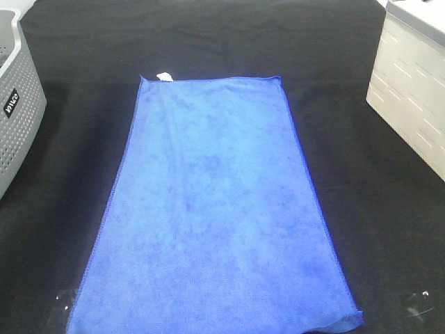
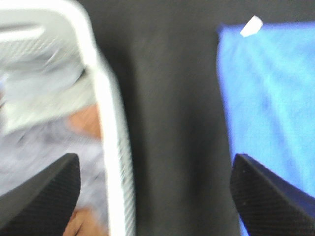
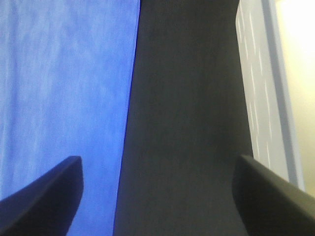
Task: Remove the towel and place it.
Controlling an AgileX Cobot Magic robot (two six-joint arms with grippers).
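One towel (image 1: 212, 216) lies flat mid-bench, its near edge cut off; one basket (image 1: 17, 104) left, one bin (image 1: 410, 90) right. Both grippers (image 2: 155, 196) (image 3: 157, 196) gape empty.

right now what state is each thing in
bright royal-blue microfibre towel: spread flat on the black table covering, unfolded, not gripped
small white tag: sticking out at the towel's far corner
grey perforated basket: upright, holds cloth
left hand: open, empty
right hand: open, empty
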